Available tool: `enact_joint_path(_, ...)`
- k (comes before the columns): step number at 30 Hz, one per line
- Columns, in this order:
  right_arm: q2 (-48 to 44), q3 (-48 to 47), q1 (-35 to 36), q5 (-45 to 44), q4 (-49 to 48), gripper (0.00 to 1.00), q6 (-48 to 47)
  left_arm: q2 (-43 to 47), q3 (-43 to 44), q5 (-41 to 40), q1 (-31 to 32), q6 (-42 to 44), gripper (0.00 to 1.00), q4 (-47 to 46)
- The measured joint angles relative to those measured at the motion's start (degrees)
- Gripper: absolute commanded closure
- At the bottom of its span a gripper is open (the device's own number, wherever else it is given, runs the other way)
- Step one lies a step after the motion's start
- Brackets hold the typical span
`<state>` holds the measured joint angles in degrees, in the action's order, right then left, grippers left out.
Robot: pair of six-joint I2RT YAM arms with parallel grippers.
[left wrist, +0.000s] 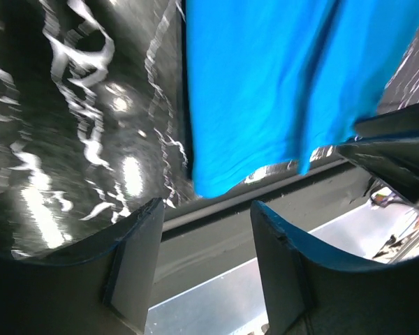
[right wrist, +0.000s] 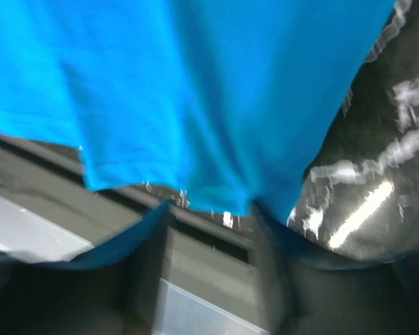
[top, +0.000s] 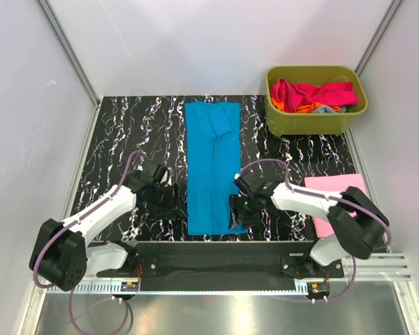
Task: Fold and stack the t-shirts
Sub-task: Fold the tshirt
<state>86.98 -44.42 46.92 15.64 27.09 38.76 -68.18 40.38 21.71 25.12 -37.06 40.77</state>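
**Colleague:** What did the overhead view show?

**Me:** A black, marble-patterned table. A bright cyan t-shirt lay flat down its middle, narrowed into a long strip, with one end at the far edge and the hem at the near edge. A pink t-shirt lay folded at the near right, partly behind my right arm. The unfolded t-shirts, magenta, orange and grey-blue, sat heaped in an olive-green tub at the far right corner.

**Colleague:** And the grippers?

**Me:** My left gripper sat low, just beside the strip's near left corner, its jaws apart and holding nothing. My right gripper was at the near right corner. Its wrist view was blurred, but the jaws stood apart with the hem just beyond their tips. I could not tell whether they touched the cloth.

**Colleague:** Which step was that?

**Me:** I judged the lengthwise folds done and the crosswise fold next. That would call for each gripper to pinch every layer at its own near corner. Both would then lift together and carry the hem toward the far end, keeping level so the strip did not skew. After that, the bundle would go onto the pink t-shirt.

**Colleague:** Any writing or labels?

**Me:** None I could read, on the cloth, the tub or the arms.
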Motion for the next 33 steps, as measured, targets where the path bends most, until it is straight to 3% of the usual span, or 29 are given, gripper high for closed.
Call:
enact_joint_path(3, -4.1, 0.0, -0.3, -0.7, 4.0, 0.34, -0.7, 0.0, -1.2, -1.4, 3.1, -2.8, 0.47, -0.7)
enact_joint_path(10, -13.3, 0.8, -0.3, -1.4, 7.2, 0.37, 2.8, -0.7, -1.9, -5.6, 8.8, -9.3, 0.51, -2.1)
enact_joint_path(19, -12.9, 6.2, -6.0, -1.1, 7.3, 0.38, 3.9, -8.0, -1.7, -8.6, 12.7, -12.9, 0.53, -3.7)
enact_joint_path(33, -9.6, 9.9, -9.1, 3.5, 1.9, 0.41, 2.7, -8.5, -3.3, -9.6, 13.7, -15.1, 0.54, -6.3)
